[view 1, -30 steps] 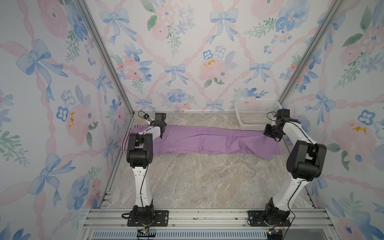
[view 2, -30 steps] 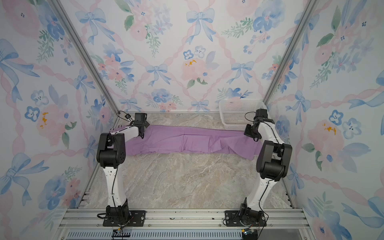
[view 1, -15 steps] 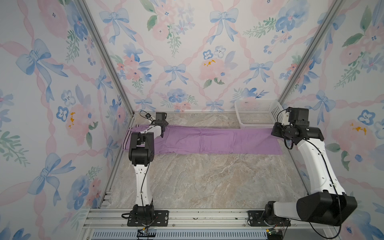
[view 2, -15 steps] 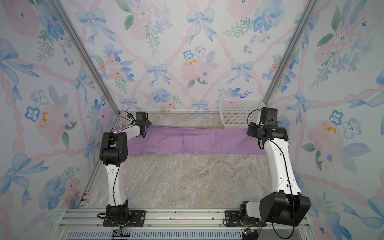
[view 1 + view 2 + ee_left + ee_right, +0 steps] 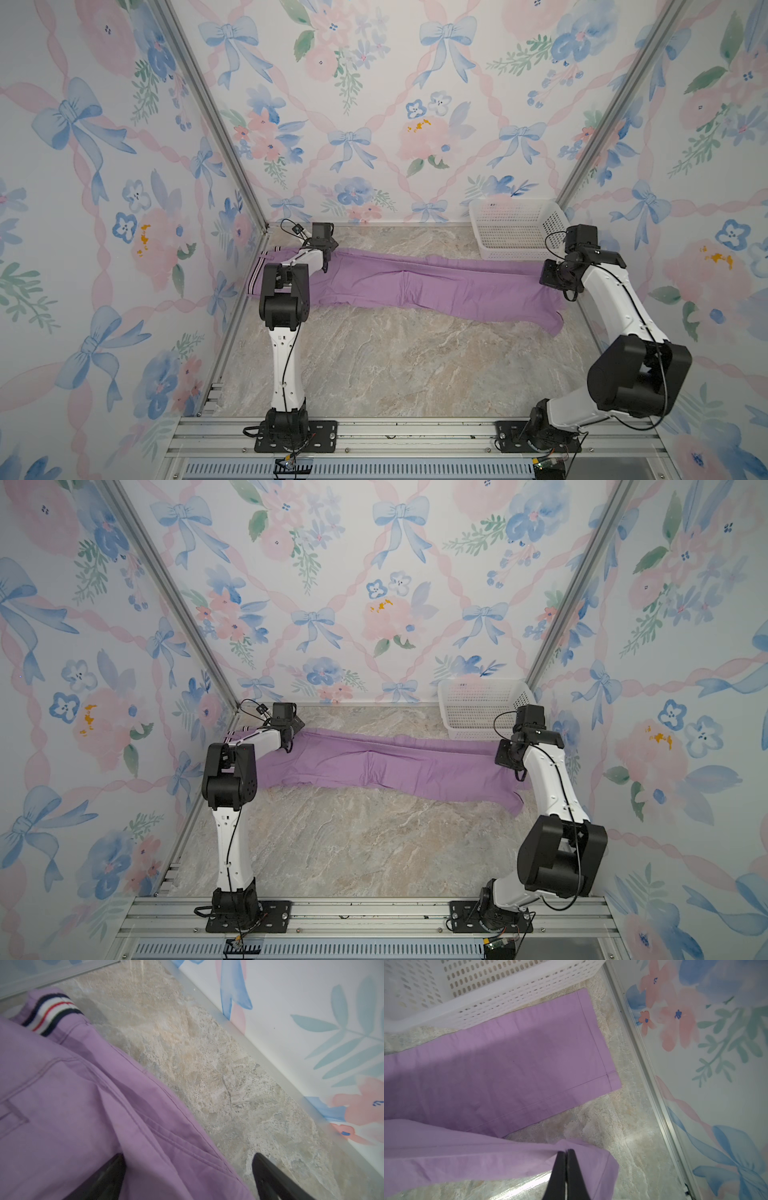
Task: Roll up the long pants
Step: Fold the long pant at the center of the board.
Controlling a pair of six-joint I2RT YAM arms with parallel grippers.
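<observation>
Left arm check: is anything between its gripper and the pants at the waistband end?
Nothing visible. The left gripper is open, and the edge of the long pants lies between its jaws. The white basket stands at the leg end, away from it.

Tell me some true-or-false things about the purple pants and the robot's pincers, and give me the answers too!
1. The right pincer is shut on a leg end of the long pants. True.
2. The left pincer is shut tight. False: it is open, over the pants' edge near the striped waistband.
3. The pants are rolled up. False: they lie stretched out long on the table.
4. A white basket stands near the leg ends. True.
</observation>
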